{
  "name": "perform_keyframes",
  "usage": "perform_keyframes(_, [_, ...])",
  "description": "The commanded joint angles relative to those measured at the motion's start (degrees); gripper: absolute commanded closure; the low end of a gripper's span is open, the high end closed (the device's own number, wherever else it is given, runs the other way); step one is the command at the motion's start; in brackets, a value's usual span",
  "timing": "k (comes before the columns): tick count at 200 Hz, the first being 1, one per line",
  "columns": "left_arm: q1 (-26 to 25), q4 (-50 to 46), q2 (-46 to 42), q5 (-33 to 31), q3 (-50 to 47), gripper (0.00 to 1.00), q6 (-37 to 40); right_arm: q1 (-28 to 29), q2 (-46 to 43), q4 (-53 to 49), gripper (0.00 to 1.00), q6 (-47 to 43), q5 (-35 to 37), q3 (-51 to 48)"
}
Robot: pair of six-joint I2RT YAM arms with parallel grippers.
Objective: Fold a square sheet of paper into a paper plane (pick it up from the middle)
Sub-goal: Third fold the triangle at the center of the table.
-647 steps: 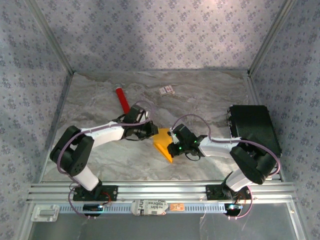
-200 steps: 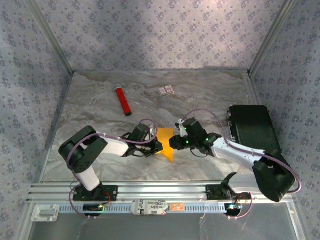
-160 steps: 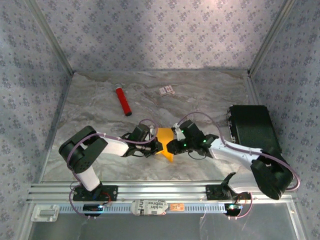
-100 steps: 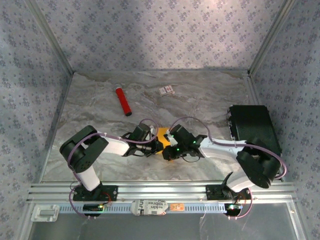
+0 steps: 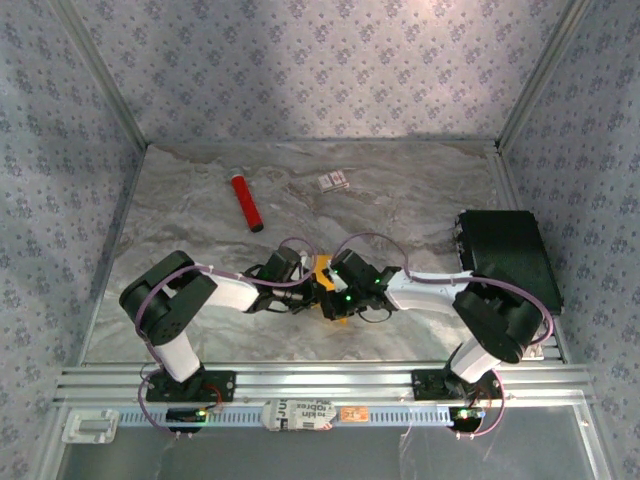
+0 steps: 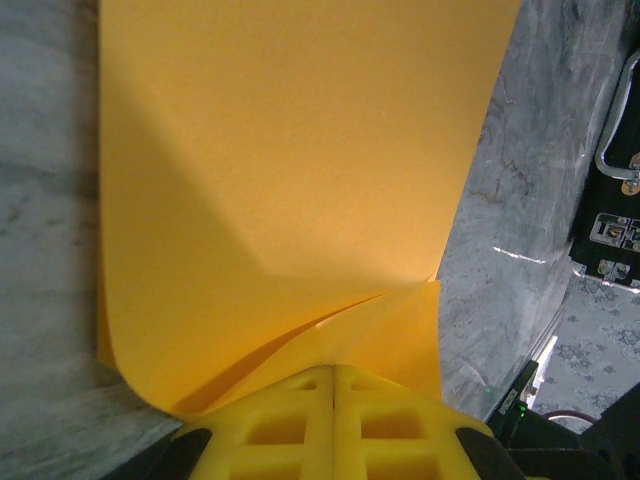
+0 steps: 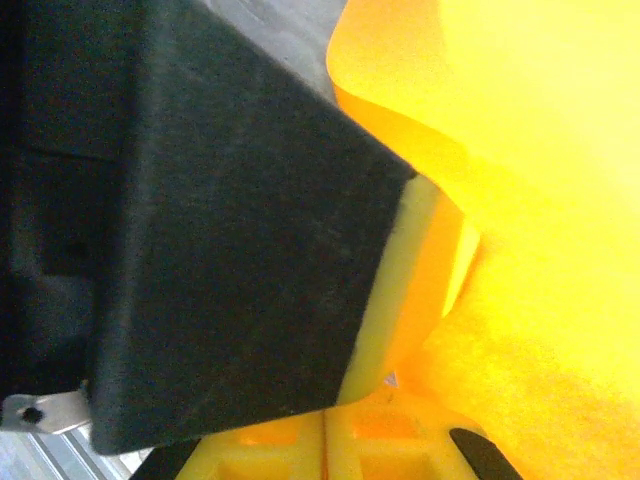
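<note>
Left gripper pinches the folded orange paper; right gripper, fingers pressed together, touches the same paper

arms: white links, black joints | cables — purple loops | tool pads: yellow, gridded | wrist LEDs: green

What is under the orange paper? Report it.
Grey marble table shows on both sides of the orange paper, which lies on it. Anything directly beneath the sheet is covered.
</note>
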Motion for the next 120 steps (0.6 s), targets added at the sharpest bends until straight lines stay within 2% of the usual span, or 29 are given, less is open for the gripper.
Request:
perform_keyframes(1, [-0.5,-4.2,2.5,-1.3,-0.4,1.0,1.1,-0.6,0.0,0.0,0.92,0.8,-0.1,-1.8])
perform_keyframes(120, [-0.2,-5.7,3.7,-1.5,-0.1,1.0,1.4,-2.3,-2.9,3.7,0.91,2.6,-2.5,-7.6])
